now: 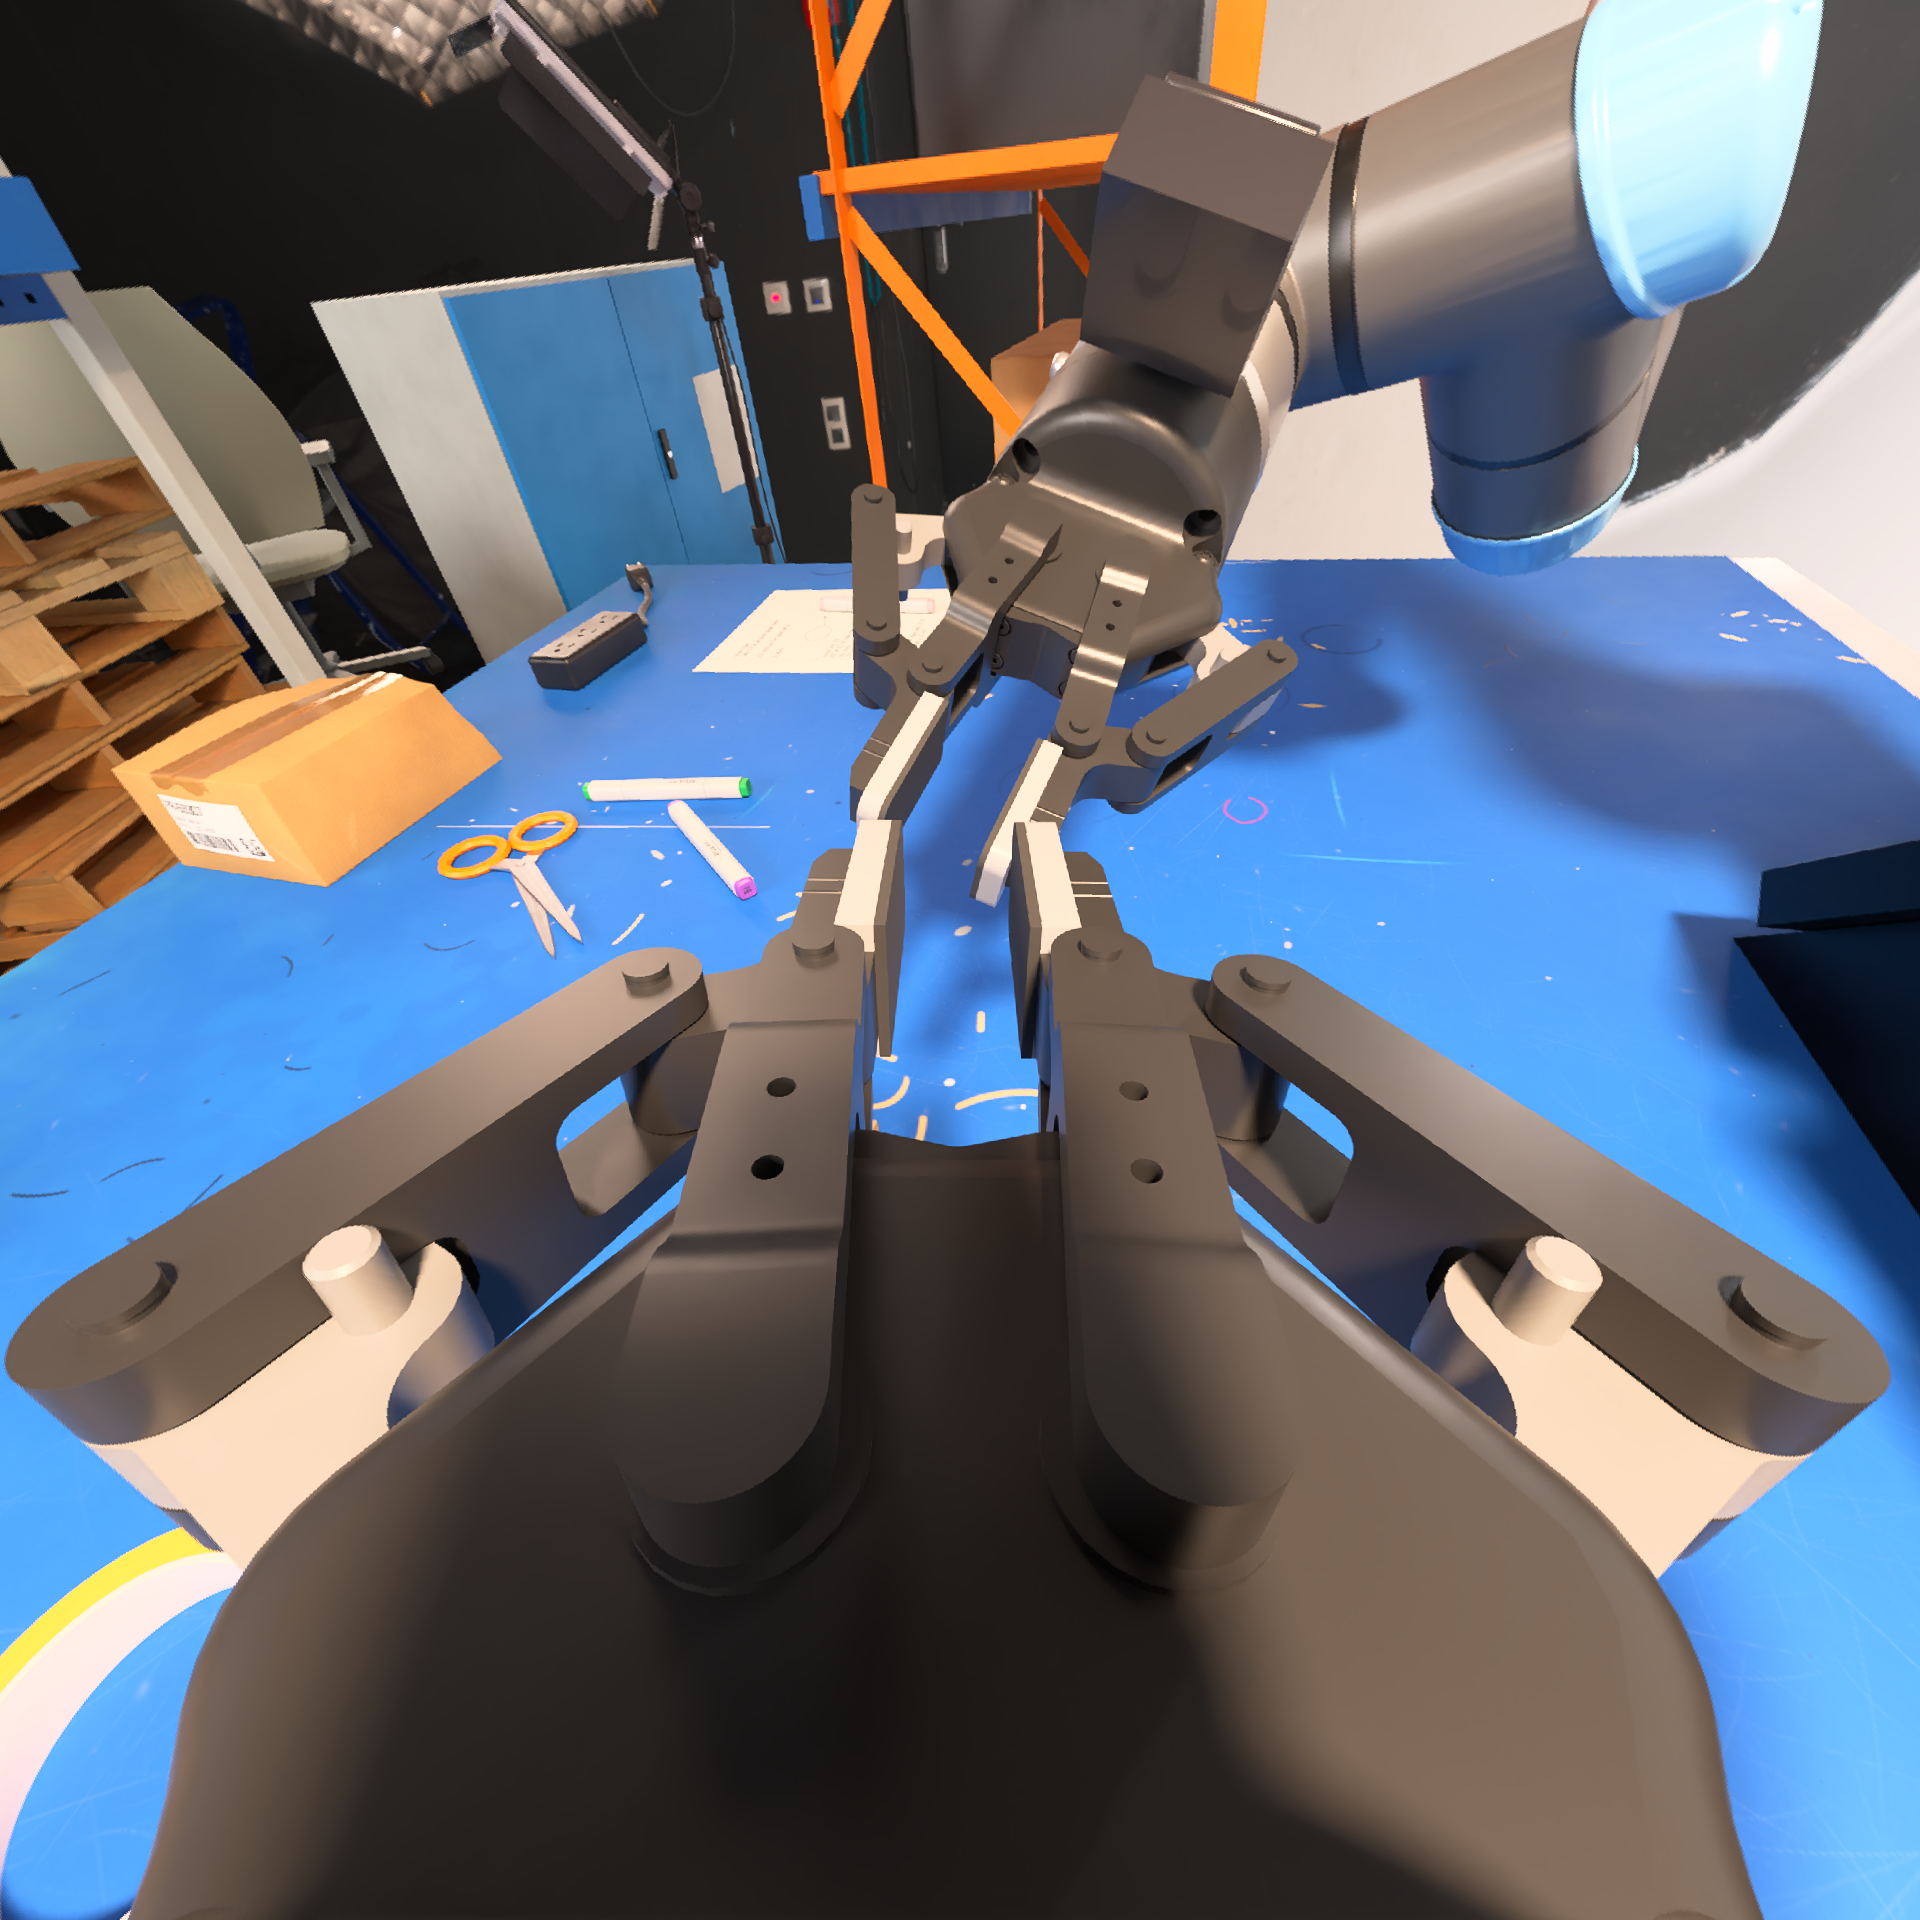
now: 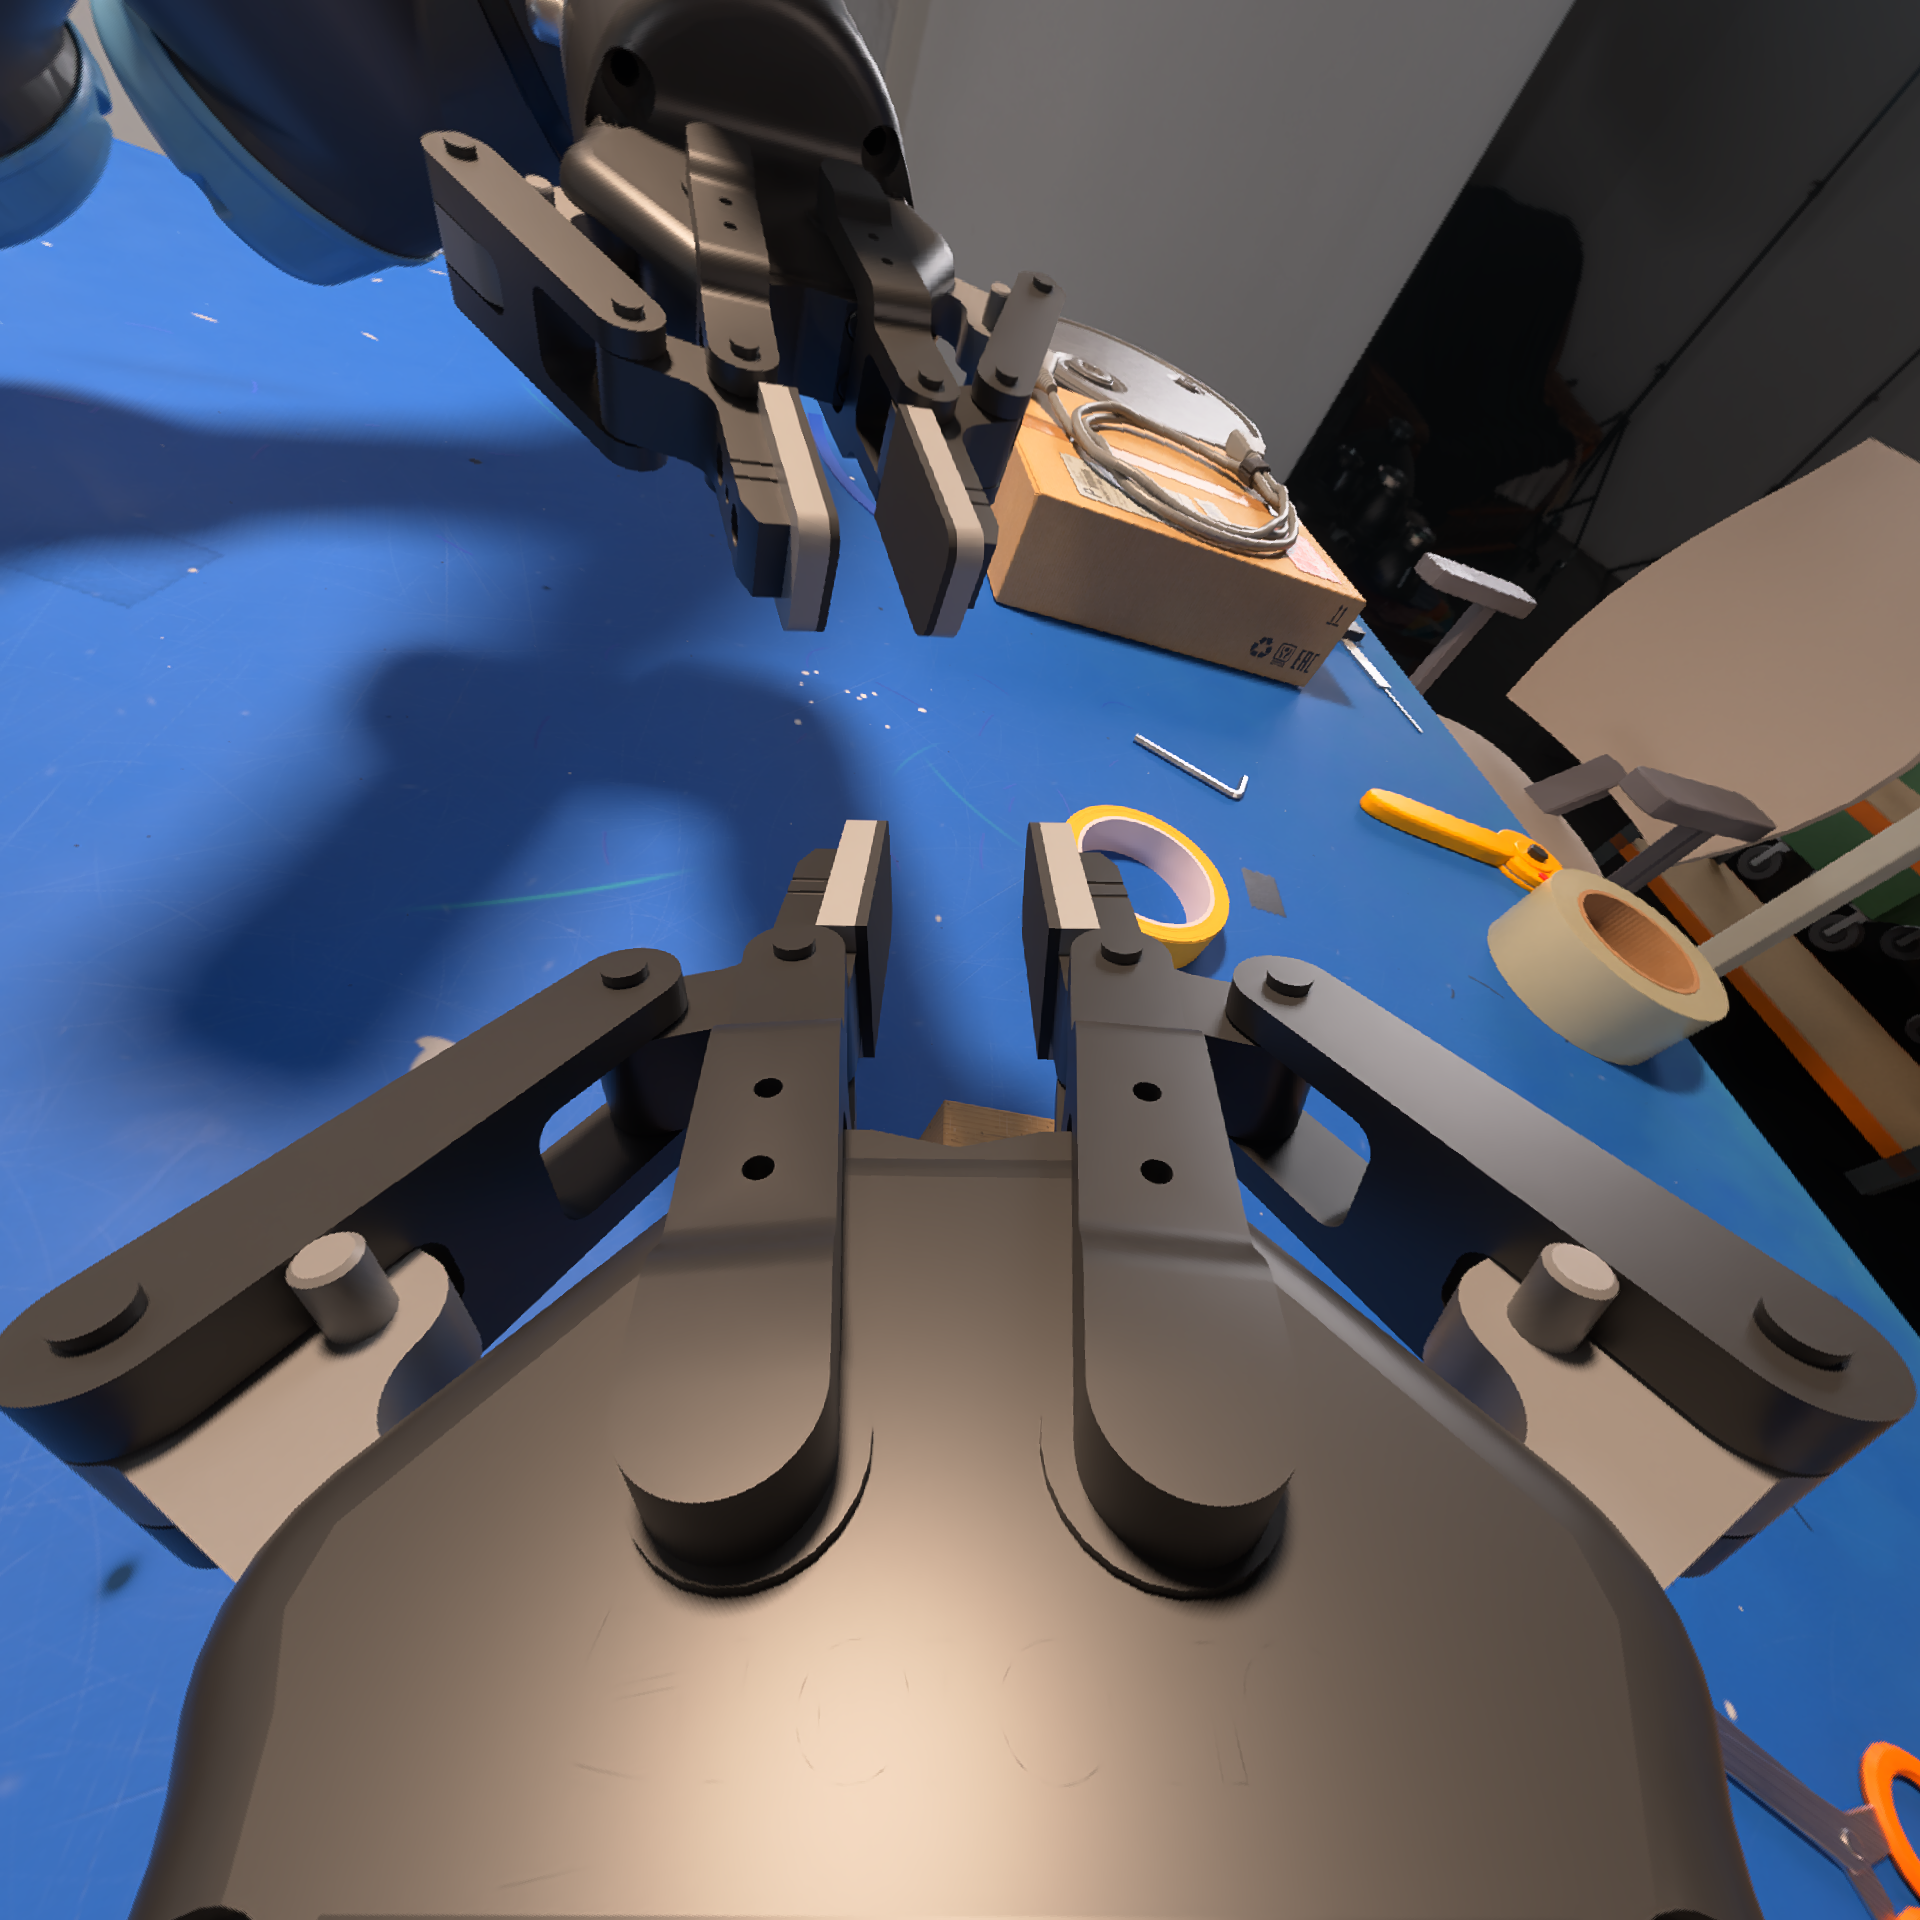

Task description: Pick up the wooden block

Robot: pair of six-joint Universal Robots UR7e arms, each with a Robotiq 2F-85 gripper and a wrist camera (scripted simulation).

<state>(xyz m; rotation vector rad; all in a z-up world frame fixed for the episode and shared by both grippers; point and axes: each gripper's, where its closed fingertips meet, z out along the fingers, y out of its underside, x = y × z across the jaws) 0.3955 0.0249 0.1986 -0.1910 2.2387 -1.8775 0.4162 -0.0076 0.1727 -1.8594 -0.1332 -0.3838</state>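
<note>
Only a small corner of the light wooden block [image 2: 982, 1124] shows, low in the right wrist view between the bases of my right gripper's fingers; the gripper body hides the rest. My right gripper [image 2: 956, 883] is open and empty above the blue table [image 2: 312, 727]. My left gripper [image 1: 961, 914] is open and empty too. The two grippers face each other, tips close together. The right gripper [image 1: 940, 831] shows in the left wrist view, and the left gripper [image 2: 878, 561] in the right wrist view. The block does not show in the left wrist view.
In the left wrist view a cardboard box [image 1: 301, 769], orange scissors [image 1: 509, 852], two markers [image 1: 665, 788], a power strip [image 1: 587, 644] and a paper sheet [image 1: 800, 629] lie left and back. In the right wrist view a yellow tape ring [image 2: 1153, 873], hex key [image 2: 1195, 767], beige tape roll [image 2: 1600, 966] and box with cable [image 2: 1164, 540] lie right.
</note>
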